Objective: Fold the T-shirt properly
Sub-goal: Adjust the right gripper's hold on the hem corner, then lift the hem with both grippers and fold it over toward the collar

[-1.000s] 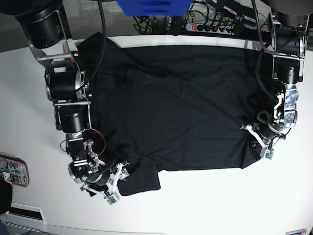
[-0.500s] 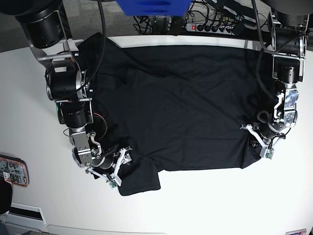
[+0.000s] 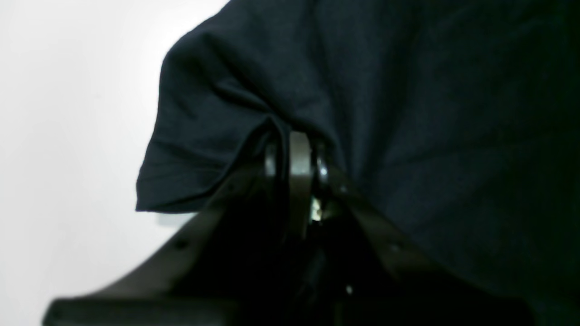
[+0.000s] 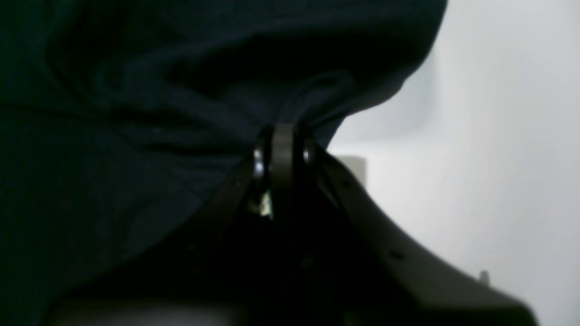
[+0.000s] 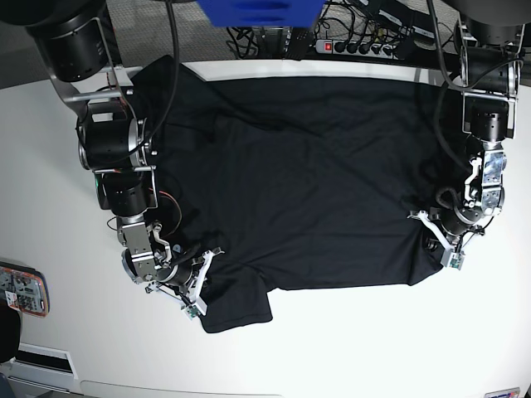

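Note:
The black T-shirt point(image 5: 307, 166) lies spread flat on the white table point(image 5: 357, 348), one sleeve at the bottom left. My right gripper point(image 5: 206, 275), on the left of the base view, is shut on the cloth beside that sleeve. The right wrist view shows its fingertips point(image 4: 282, 136) pinching a bunched fold of the T-shirt point(image 4: 113, 158). My left gripper point(image 5: 431, 240), on the right of the base view, is shut on the shirt's right edge. Up close in the left wrist view, the left gripper point(image 3: 292, 142) has T-shirt point(image 3: 408, 113) fabric pulled in between its fingers.
An orange-edged flat device point(image 5: 21, 288) lies at the table's left edge. A power strip point(image 5: 357, 46) with cables and a blue object point(image 5: 257, 12) sit beyond the far edge. Bare white table point(image 3: 68, 136) borders the shirt in front and at both sides.
My right gripper slid in from the bare table onto the shirt's edge by the sleeve and closed on the cloth. The left gripper kept its grip and place.

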Action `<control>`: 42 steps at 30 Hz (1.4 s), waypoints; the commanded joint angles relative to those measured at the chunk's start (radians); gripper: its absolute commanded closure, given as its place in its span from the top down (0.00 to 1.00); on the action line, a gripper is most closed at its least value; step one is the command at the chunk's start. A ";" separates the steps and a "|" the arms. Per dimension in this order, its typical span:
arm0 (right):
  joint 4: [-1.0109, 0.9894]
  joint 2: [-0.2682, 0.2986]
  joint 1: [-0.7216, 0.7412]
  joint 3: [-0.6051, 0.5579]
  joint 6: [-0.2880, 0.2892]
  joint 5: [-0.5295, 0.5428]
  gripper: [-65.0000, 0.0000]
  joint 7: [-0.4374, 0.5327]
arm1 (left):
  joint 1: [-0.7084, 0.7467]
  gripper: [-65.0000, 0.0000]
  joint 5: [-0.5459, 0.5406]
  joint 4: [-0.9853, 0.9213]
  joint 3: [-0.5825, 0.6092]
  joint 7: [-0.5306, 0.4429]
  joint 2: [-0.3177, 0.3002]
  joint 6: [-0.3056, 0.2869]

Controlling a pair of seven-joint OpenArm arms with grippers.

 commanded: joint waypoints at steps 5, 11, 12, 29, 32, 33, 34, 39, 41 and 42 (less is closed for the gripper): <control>0.052 0.007 0.035 0.004 -0.005 0.011 0.00 0.014 | -0.001 0.00 0.020 0.017 0.002 0.051 -0.010 -0.008; 0.252 0.008 -0.123 0.004 -0.005 0.008 0.00 0.012 | 0.059 0.00 0.020 0.157 0.000 0.051 -0.013 -0.008; 0.288 0.008 -0.138 0.004 -0.005 0.008 0.00 0.012 | 0.073 0.00 0.020 0.180 0.000 0.051 -0.013 -0.008; 0.792 0.008 -0.356 0.176 -0.003 0.004 0.00 -0.159 | 0.245 0.00 0.022 0.433 -0.242 0.052 -0.007 -0.008; 0.858 0.008 -0.393 0.176 -0.003 0.004 0.00 -0.193 | 0.266 0.00 0.022 0.473 -0.271 0.055 0.005 -0.008; 0.876 0.008 -0.395 0.176 -0.003 0.004 0.00 -0.202 | 0.268 0.00 0.022 0.474 -0.284 0.055 0.011 -0.008; 0.890 0.008 -0.395 0.176 -0.003 0.004 0.00 -0.206 | 0.269 0.00 0.023 0.474 -0.297 0.055 0.013 -0.008; 0.918 0.010 -0.413 0.179 -0.003 0.004 0.00 -0.202 | 0.286 0.00 0.023 0.474 -0.305 0.055 0.014 -0.008; 0.922 0.010 -0.450 0.179 -0.003 0.004 0.00 -0.202 | 0.295 0.00 0.023 0.479 -0.305 0.054 0.014 -0.008; 0.927 0.010 -0.471 0.179 -0.003 0.006 0.00 -0.204 | 0.298 0.00 0.023 0.491 -0.307 0.054 0.014 -0.008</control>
